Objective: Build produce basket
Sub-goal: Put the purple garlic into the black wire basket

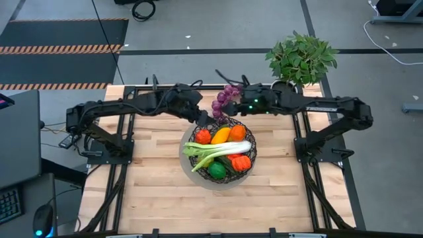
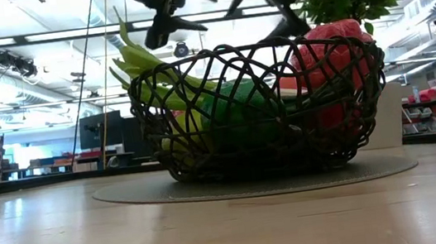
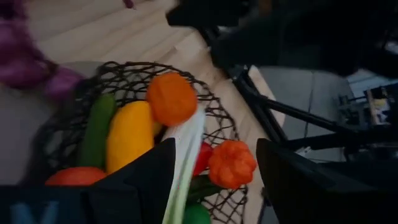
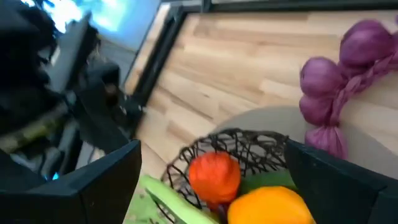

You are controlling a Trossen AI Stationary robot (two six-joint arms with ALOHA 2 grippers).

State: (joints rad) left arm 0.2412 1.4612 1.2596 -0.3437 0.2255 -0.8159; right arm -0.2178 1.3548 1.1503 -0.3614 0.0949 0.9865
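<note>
The dark wire basket [image 1: 218, 155] stands on its pale round base at the table's middle. In it lie a green-white leek [image 1: 218, 150], a yellow piece [image 1: 221, 135], an orange one [image 1: 237, 133], red peppers [image 1: 240, 162] and a green pepper [image 1: 216, 170]. The braided string of purple onions lies on the table just beyond the basket's far rim. My left gripper [image 1: 206, 119] hovers open over the far-left rim. My right gripper [image 1: 232, 118] hovers open over the far rim, with the onions [image 4: 339, 81] off to one side of its fingers.
A leafy potted plant [image 1: 302, 58] stands at the table's far right corner. The arms' dark base frames [image 1: 106, 142] [image 1: 324, 149] flank the basket on both sides. Bare wood [image 1: 218, 208] stretches between the basket and the near edge.
</note>
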